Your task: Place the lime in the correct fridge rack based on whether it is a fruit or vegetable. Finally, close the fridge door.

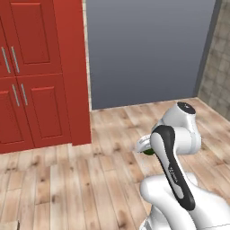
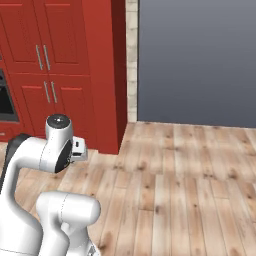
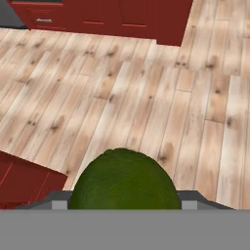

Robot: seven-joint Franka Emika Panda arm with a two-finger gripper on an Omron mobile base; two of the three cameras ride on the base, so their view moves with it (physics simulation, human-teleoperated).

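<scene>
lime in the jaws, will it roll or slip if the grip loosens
Probably yes. The lime looks round, with no flat side, so it would likely roll across the smooth wood floor below. Its curved skin gives the jaws little to catch, so it may slip. It looks firm, not floppy.

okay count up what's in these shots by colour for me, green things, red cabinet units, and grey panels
Green: 1, the lime, held in the gripper
Red: at least 2, the cabinet units
Grey: 1, the tall panel
Total: at least 4
</scene>
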